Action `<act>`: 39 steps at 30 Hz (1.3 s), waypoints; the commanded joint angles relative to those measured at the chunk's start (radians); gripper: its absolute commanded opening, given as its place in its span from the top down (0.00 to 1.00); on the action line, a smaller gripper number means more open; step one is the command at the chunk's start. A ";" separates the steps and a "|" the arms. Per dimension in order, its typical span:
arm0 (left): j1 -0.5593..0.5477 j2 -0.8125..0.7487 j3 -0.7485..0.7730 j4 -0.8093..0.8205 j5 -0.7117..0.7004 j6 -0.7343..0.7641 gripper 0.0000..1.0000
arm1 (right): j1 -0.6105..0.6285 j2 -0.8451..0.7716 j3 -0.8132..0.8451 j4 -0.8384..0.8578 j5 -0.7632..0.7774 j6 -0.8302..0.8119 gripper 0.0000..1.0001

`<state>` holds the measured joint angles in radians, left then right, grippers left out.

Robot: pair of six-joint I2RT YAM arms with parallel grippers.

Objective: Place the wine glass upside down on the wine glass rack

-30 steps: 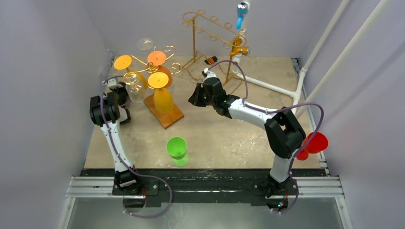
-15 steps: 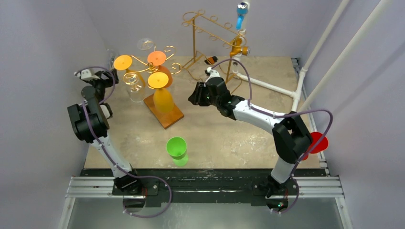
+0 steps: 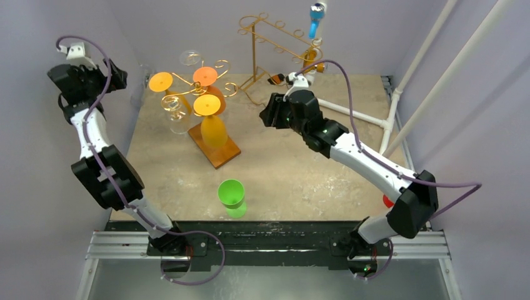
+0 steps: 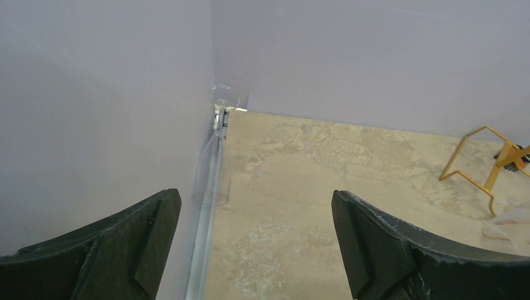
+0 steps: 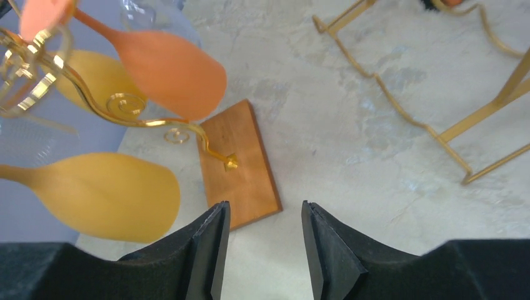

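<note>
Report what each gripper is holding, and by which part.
Nothing is held. The left gripper stands wide open and empty; the right gripper has its jaws parted with nothing between them, to the right of the rack's wooden base.

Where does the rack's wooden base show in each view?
Top external: wooden base left of centre.
Left wrist: not in it.
Right wrist: lower middle.
Shared landmark: gold wire stand, in all three.

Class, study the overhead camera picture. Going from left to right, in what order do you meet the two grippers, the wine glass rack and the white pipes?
left gripper → wine glass rack → right gripper → white pipes. The green cup is left out: it falls within the rack's width.
</note>
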<state>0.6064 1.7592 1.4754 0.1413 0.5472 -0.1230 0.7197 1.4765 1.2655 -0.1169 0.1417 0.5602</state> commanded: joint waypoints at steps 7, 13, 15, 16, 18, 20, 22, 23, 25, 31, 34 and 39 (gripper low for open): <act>0.002 0.043 0.636 -1.024 0.082 0.270 0.00 | -0.006 0.148 0.675 -0.393 0.205 -0.304 0.43; 0.003 0.008 0.754 -1.167 0.128 0.297 0.00 | -0.023 0.301 0.929 -0.490 0.277 -0.414 0.41; 0.003 -0.012 0.766 -1.188 0.143 0.298 0.00 | -0.025 0.326 0.946 -0.468 0.298 -0.451 0.41; 0.003 -0.019 0.768 -1.197 0.151 0.302 0.00 | -0.027 0.339 0.950 -0.452 0.306 -0.472 0.41; 0.003 -0.034 0.770 -1.217 0.161 0.311 0.00 | -0.039 0.366 0.957 -0.418 0.319 -0.507 0.41; 0.003 -0.045 0.766 -1.230 0.168 0.323 0.00 | -0.058 0.383 0.960 -0.390 0.310 -0.522 0.41; 0.003 -0.055 0.756 -1.231 0.171 0.327 0.00 | -0.068 0.398 0.959 -0.360 0.308 -0.538 0.41; 0.003 -0.057 0.751 -1.229 0.173 0.327 0.00 | -0.071 0.404 0.956 -0.345 0.314 -0.545 0.42; 0.003 -0.059 0.749 -1.230 0.180 0.326 0.00 | -0.073 0.417 0.951 -0.314 0.326 -0.555 0.41; 0.003 -0.076 0.750 -1.233 0.206 0.324 0.00 | -0.076 0.452 0.949 -0.240 0.377 -0.644 0.41; 0.003 -0.089 0.750 -1.227 0.215 0.322 0.00 | -0.077 0.481 0.973 -0.215 0.399 -0.678 0.41; 0.003 -0.101 0.749 -1.212 0.239 0.304 0.00 | -0.086 0.569 1.061 -0.226 0.428 -0.725 0.40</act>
<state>0.6064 1.7081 2.2017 -1.0863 0.7383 0.1795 0.6418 1.9888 2.2486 -0.3859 0.5163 -0.0937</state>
